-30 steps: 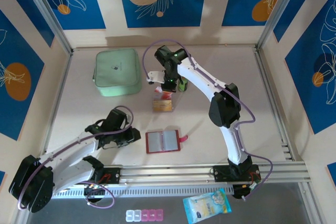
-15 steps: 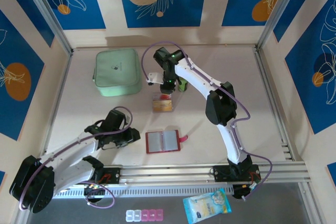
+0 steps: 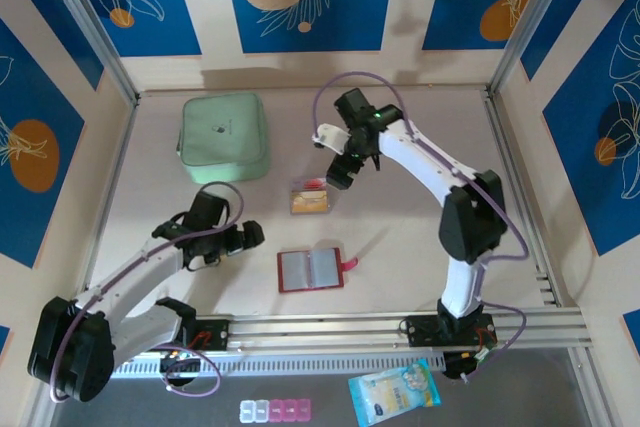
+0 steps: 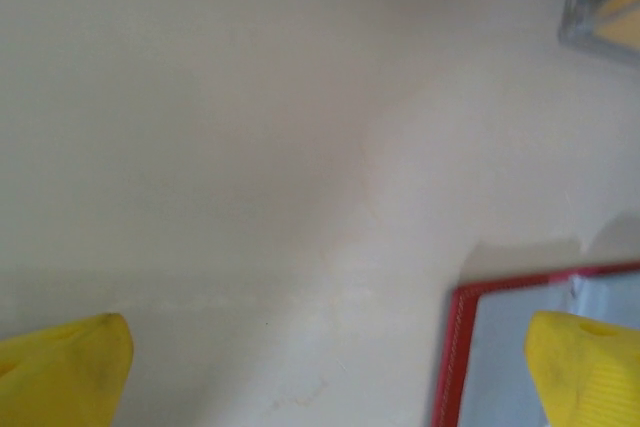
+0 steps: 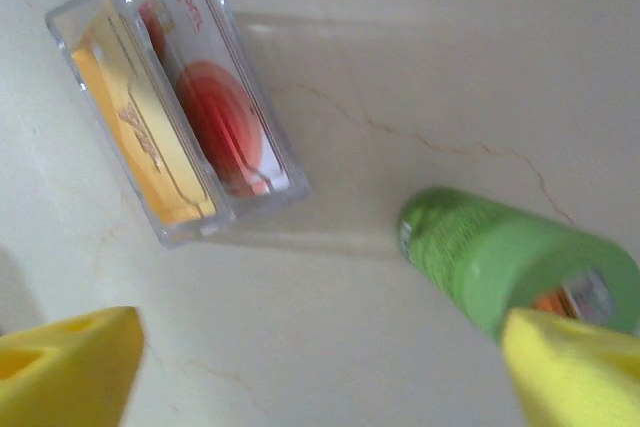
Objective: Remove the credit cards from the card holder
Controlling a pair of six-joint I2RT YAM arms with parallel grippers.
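Note:
The red card holder (image 3: 311,269) lies open on the table with its grey sleeves up; its red edge (image 4: 460,347) shows in the left wrist view. The credit cards sit side by side in a small clear tray (image 3: 309,197): an orange-tan card (image 5: 140,152) and a whitish card with a red patch (image 5: 215,117). My right gripper (image 3: 340,172) hangs open just right of the tray, nothing between its yellow fingers (image 5: 575,367). My left gripper (image 3: 252,237) is open a little left of the card holder, over bare table (image 4: 325,377).
A green bottle (image 5: 510,257) lies close by my right gripper's right finger. A mint-green zip case (image 3: 224,137) sits at the back left. A snack packet (image 3: 395,391) and a pill box (image 3: 275,409) lie in front of the arms' rail.
Both grippers have opened wide. The right arm has pulled back to the right of the tray, leaving the cards in it. The left gripper has shifted slightly up and left.

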